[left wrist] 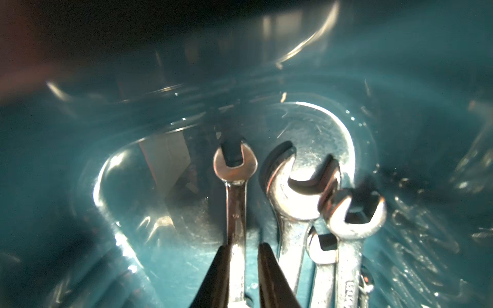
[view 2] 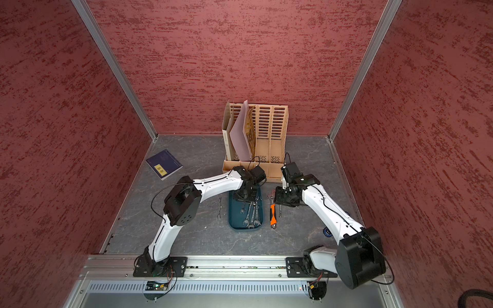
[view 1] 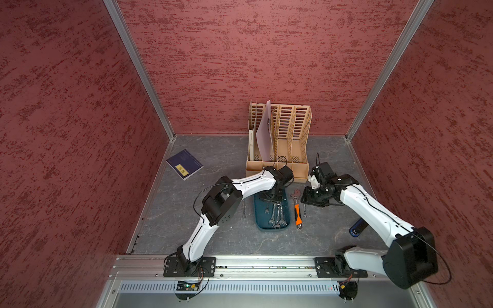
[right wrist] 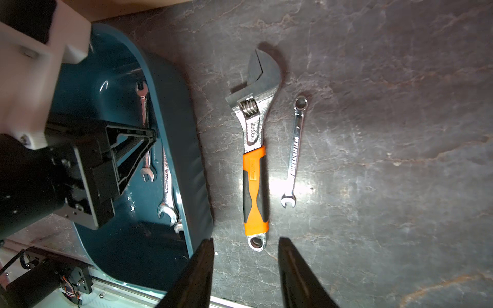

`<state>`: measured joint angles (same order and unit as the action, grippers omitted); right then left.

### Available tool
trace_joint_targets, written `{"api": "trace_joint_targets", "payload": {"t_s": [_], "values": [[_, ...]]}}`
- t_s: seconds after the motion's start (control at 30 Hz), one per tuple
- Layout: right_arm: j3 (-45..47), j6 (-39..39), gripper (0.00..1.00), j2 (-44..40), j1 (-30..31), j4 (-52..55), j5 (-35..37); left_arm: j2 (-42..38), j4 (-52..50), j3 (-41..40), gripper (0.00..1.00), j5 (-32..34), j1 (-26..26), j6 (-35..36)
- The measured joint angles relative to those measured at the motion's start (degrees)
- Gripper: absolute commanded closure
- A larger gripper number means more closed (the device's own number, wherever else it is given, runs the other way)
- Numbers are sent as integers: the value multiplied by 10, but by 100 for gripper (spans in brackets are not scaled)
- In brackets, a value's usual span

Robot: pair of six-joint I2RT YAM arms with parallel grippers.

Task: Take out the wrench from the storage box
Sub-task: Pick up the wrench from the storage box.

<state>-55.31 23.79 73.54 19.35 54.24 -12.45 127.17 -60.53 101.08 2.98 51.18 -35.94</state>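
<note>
Both top views: the left gripper [view 1: 270, 199] [view 2: 244, 197] reaches down into the far end of the storage box [view 1: 257, 213] [view 2: 232, 213], a shallow teal tray on the grey tabletop [view 1: 213, 234]. Chrome wrenches [view 1: 277, 216] lie inside it, running from this gripper back toward the robot's base. The right gripper [view 1: 306, 198] hangs outside the tray, above the handle end of an orange-handled adjustable wrench [view 1: 297, 214]. A small spanner [view 1: 305, 210] lies just beyond that, farther from the tray.

Left wrist view: the left gripper [left wrist: 244, 245] straddles the shaft of a slim wrench [left wrist: 236, 208], whose open-ended head points ahead of the fingertips. One finger overlaps the shaft and a sliver of teal shows beside the other. I cannot tell whether the wrench is pinched. More wrench heads overlap just beside this gripper.

Right wrist view: the right gripper [right wrist: 246, 240] is released, its fingers apart with nothing gripped. The adjustable wrench [right wrist: 253, 170] lies straight ahead of it on the tabletop, with the small spanner [right wrist: 294, 149] alongside. The tray sits to the other side, and the slim wrench [right wrist: 144, 106] is in it under the left gripper's fingers.
</note>
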Motion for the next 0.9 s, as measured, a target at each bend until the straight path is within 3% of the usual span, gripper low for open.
{"api": "trace_joint_targets", "payload": {"t_s": [0.53, 0.9], "values": [[0, 0, 56, 5, 0, 0, 0, 12, -39, 17, 74, 40, 3, 4], [0, 0, 56, 5, 0, 0, 0, 0, 21, -14, 71, 13, 2, -18]]}}
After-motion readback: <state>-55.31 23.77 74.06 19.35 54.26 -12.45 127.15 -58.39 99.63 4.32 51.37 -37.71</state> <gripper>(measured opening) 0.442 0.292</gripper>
